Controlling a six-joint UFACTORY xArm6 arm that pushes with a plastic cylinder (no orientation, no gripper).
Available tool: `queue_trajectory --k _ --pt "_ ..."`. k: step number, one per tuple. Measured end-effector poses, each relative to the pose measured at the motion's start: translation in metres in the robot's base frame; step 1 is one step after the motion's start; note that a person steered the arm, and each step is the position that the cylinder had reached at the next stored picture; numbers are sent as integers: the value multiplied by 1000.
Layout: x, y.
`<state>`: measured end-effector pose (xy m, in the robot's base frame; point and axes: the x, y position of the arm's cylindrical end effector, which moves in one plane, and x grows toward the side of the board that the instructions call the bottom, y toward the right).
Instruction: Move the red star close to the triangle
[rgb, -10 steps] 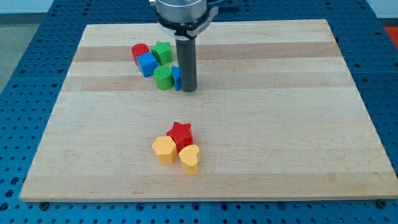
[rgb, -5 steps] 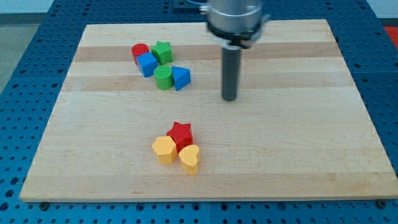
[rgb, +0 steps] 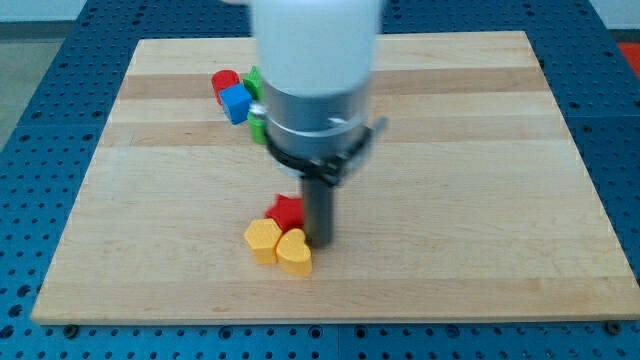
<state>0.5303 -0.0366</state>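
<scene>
The red star (rgb: 285, 212) lies at the lower middle of the wooden board, touching a yellow hexagon block (rgb: 263, 240) and a yellow heart block (rgb: 294, 252) below it. My tip (rgb: 320, 240) stands right against the star's right side and just above-right of the yellow heart. The blue triangle block is hidden behind the arm near the view's top. The arm's white and grey body covers the right part of that upper cluster.
A red block (rgb: 224, 82) and a blue cube (rgb: 236, 103) show at the upper left, with slivers of green blocks (rgb: 256, 126) beside the arm. The board (rgb: 480, 200) is edged by a blue perforated table.
My tip has moved from the right of the upper cluster down and left to the red star's right side. The star and yellow heart have shifted slightly left.
</scene>
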Motion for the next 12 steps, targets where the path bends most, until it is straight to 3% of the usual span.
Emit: queue_trajectory --k 1,2,5,7,8,10,11,12 --pt "-30 -66" --pt "-35 -78" --pt "-4 -181" --pt "-95 -122" --pt "-103 -95" --pt "-60 -192" --pt "-46 -181" --pt "-47 -111"
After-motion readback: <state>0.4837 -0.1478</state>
